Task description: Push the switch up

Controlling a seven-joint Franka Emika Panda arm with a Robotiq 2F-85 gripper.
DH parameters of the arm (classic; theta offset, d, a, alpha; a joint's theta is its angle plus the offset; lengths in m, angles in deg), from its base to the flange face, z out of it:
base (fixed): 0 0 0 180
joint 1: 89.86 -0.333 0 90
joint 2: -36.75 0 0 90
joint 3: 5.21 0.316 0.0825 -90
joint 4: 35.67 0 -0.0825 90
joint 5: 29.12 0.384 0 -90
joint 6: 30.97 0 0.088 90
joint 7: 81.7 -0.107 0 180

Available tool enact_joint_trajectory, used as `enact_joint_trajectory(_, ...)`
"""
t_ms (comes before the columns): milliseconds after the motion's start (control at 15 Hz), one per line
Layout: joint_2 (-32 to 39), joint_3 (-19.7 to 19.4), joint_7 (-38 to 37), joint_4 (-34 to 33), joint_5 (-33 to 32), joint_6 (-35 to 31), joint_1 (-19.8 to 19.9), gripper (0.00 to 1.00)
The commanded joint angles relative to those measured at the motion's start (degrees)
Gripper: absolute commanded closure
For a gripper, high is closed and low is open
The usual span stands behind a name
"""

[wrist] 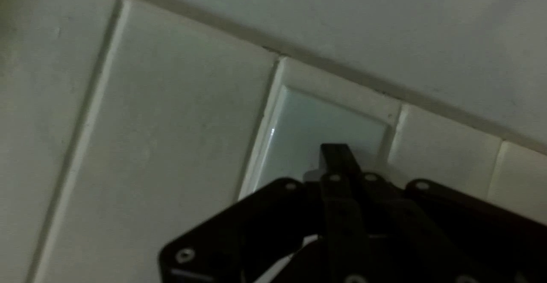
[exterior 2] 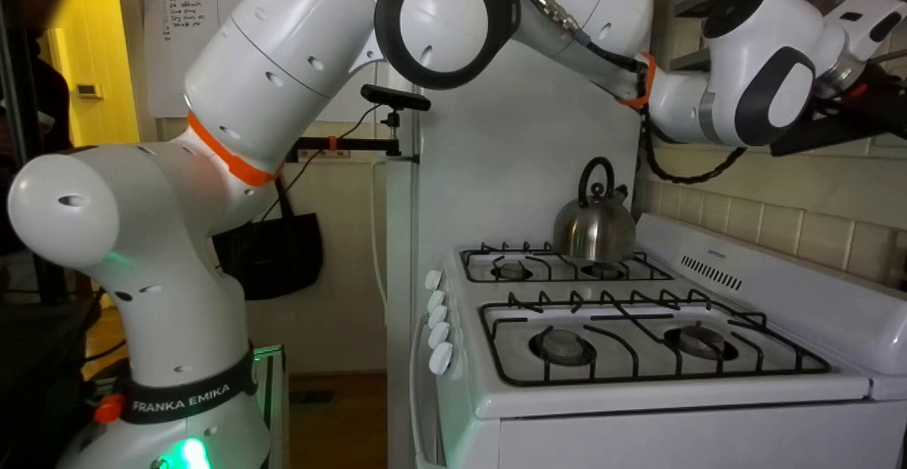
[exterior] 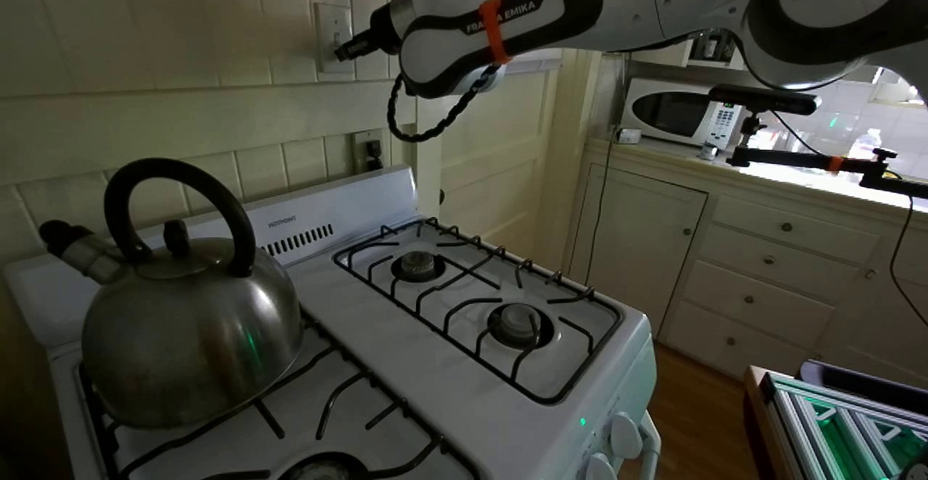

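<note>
The switch [exterior: 330,25] is just ahead of the gripper [exterior: 344,52], whose fingers [wrist: 337,157] look pressed together with nothing between them; whether the tips touch the plate or hang just off it, I cannot tell. In an exterior view they overlap the plate's lower half, near the tiny toggle [exterior: 336,38], whose setting is too small to read. The step in hand appears to be getting the joined tips beneath that toggle; from there, a good stroke should rise along the wall [exterior: 217,23] with light, steady contact. Pushing mostly inward would probably load the plate without flipping anything, while too shallow a touch could let the tips ride over the toggle. The fingers hide much of the plate in the wrist view, so height is better judged from outside. Around the tips run cream painted boards with upright grooves, and below them a flat horizontal rail [exterior: 275,117]. Lower under the gripper come an outlet [exterior: 362,145] and the white stove [exterior: 428,364]; the kettle [exterior: 188,335] sits below and to one side, and a microwave [exterior: 670,114] stands well apart from the gripper.
</note>
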Motion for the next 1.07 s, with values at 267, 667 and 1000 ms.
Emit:
enact_joint_trajectory(267,0.6,-10.2,-8.2,-3.6,2.4,-4.9,-5.9,1.0)
enact_joint_trajectory(667,0.2,-11.3,-10.8,-3.0,2.0,-5.3,-6.9,1.0)
enact_joint_trajectory(1000,-0.8,-9.2,-11.9,-2.3,2.0,-4.7,-5.7,1.0)
